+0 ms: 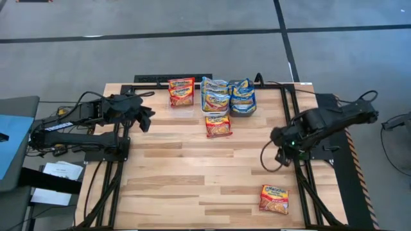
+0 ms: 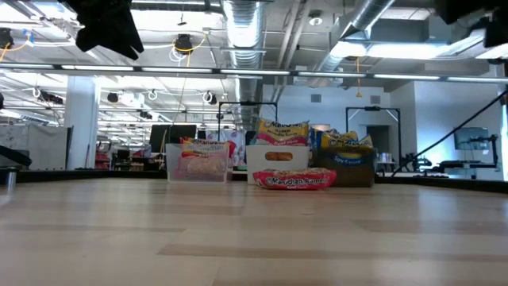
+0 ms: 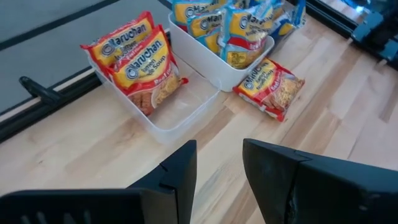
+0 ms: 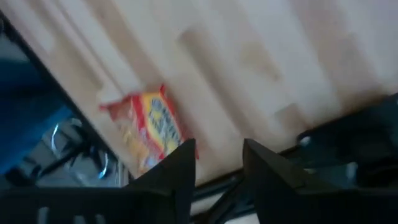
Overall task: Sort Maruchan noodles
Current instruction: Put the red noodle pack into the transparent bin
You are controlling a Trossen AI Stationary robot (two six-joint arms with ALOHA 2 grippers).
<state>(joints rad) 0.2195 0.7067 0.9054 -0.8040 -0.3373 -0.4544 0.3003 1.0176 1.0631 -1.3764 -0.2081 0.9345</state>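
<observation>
Three bins stand in a row at the table's far edge. The clear bin holds red-banded Maruchan noodles. The white bin and the dark-grey bin hold blue-banded packets. One red-banded packet lies flat on the table in front of the white bin, and another lies flat near the table's near right corner. My left gripper hovers open above the table's left side, short of the clear bin. My right gripper hangs open above the table's right edge, pointing steeply down, with the corner packet ahead of it.
Bare wooden tabletop spreads between the two arms and the bins. A black frame rail runs along the table's right side under my right arm. The room beyond the table shows in the low view.
</observation>
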